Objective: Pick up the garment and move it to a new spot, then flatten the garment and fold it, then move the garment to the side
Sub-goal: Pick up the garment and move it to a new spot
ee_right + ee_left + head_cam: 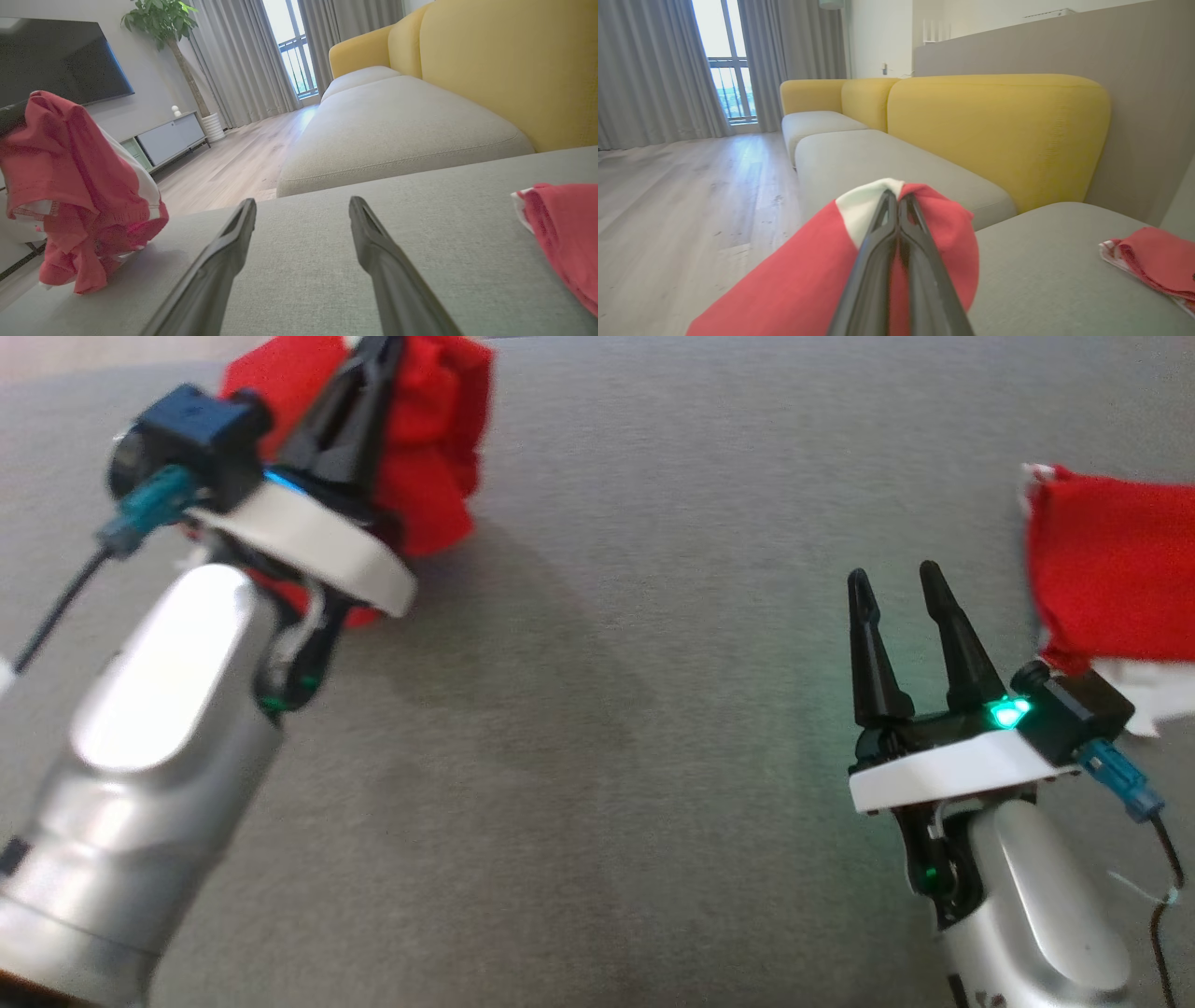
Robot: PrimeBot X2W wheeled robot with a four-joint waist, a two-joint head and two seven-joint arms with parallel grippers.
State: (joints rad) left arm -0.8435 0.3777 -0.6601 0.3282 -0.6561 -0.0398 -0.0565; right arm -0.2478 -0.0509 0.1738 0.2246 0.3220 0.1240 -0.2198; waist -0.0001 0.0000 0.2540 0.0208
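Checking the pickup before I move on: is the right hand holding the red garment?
No, the right hand is open, fingers spread over bare grey cushion, with red cloth off to each side, none between them.

Bunched red garment (pixel 70 177) left — right tool (pixel 301 201) spread.

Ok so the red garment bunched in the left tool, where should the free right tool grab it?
I'd take a loose lower fold of the red garment, coming in from its side facing the right tool. The left tool pinches the top, so the cloth droops in free folds toward the grey cushion, open to that side.
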